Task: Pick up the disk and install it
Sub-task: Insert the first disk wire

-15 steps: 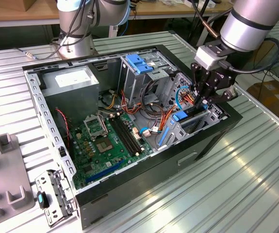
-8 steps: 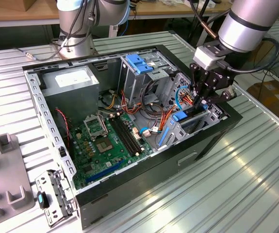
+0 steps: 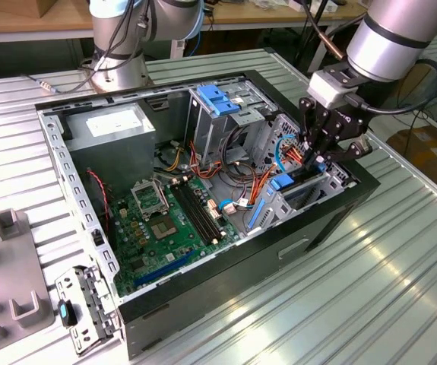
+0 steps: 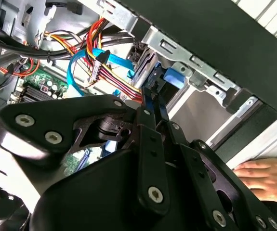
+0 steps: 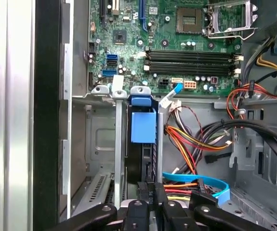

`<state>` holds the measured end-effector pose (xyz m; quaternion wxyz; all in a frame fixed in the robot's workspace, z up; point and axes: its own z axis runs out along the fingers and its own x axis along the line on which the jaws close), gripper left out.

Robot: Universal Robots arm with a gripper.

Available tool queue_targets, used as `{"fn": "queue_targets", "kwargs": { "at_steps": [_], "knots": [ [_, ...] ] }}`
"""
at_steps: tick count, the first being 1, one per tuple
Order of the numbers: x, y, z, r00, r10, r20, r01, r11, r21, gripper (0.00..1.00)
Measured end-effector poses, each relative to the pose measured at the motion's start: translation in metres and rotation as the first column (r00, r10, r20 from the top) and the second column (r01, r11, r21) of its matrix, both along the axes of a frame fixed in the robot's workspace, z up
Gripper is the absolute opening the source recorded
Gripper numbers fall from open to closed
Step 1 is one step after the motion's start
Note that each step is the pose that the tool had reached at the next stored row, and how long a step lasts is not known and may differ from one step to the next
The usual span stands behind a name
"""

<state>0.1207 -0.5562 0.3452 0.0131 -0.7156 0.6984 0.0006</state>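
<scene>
The disk point(image 5: 139, 161) stands on edge in the narrow drive bay at the front corner of the open computer case point(image 3: 226, 262), its blue plastic rail point(image 5: 143, 127) facing up. In the exterior view the blue rail point(image 3: 283, 182) shows at the case's right end. My gripper point(image 3: 315, 161) reaches down into that bay from above. In the first wrist view its black fingers point(image 5: 153, 190) are close together on the disk's dark edge. The second wrist view shows the gripper point(image 4: 153, 98) reaching to the blue rail point(image 4: 169, 77).
Bundled red, orange and blue cables point(image 5: 196, 139) lie right beside the bay. The case also holds a motherboard point(image 3: 161, 220), a grey power-supply box point(image 3: 110, 125) and a metal cage with a blue top point(image 3: 220, 103). A person's hand point(image 4: 266, 175) rests outside the case wall. The case's card-slot latch is swung open.
</scene>
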Motion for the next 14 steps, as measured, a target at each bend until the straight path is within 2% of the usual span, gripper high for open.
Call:
{"fn": "queue_targets", "kwargs": {
  "at_steps": [3,7,9,12,14],
  "knots": [
    [0.0036,0.0001,0.0,1.0,0.0,0.0011,0.0,1.0,0.0013,0.17],
    [0.0021,0.0,0.0001,1.0,0.0,0.0081,0.0,1.0,0.004,0.17],
    [0.0015,0.0001,0.0019,0.9999,0.0,0.0102,0.0,1.0,0.0036,0.17],
    [0.0014,0.0001,0.0096,0.9999,0.0,0.0106,0.0,1.0,0.0039,0.17],
    [0.0005,-0.0001,0.0088,0.9999,0.0,0.0108,0.0,1.0,0.004,0.17]
  ]
}}
